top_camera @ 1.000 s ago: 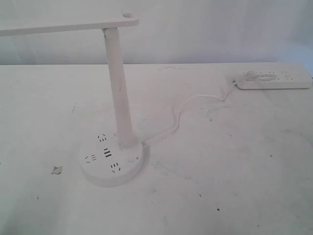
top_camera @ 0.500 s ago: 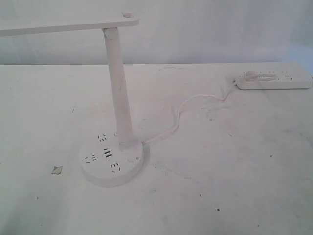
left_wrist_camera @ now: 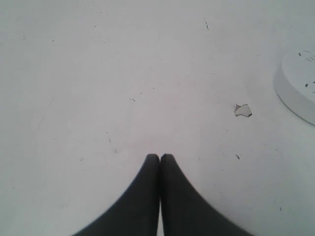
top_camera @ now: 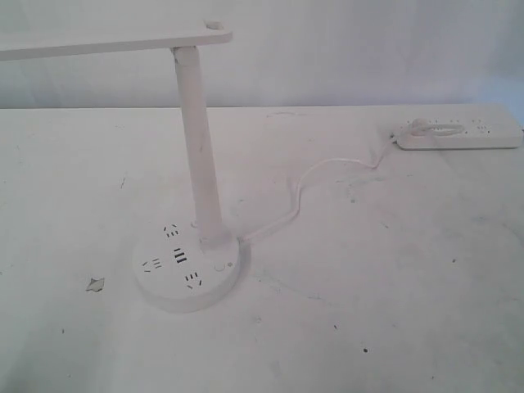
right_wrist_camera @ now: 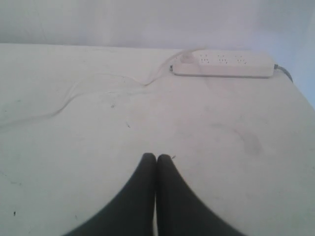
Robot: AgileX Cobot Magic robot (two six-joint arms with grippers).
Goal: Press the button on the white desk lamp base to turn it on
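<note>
The white desk lamp base (top_camera: 187, 270) is a thick round disc on the table, left of centre in the exterior view, with dark socket holes and USB slots. Its slim white column (top_camera: 199, 164) rises to a flat lamp head (top_camera: 115, 41). The small round button (top_camera: 219, 265) lies nearly flush on the base's right side. No arm shows in the exterior view. My left gripper (left_wrist_camera: 160, 156) is shut and empty over bare table; the base's edge (left_wrist_camera: 295, 83) sits far off at that view's border. My right gripper (right_wrist_camera: 156, 156) is shut and empty, facing the power strip.
A long white power strip (top_camera: 458, 135) lies at the table's far right, also in the right wrist view (right_wrist_camera: 224, 64). A thin white cord (top_camera: 311, 184) runs from it to the lamp base. A small chipped patch (top_camera: 96, 284) marks the table left of the base.
</note>
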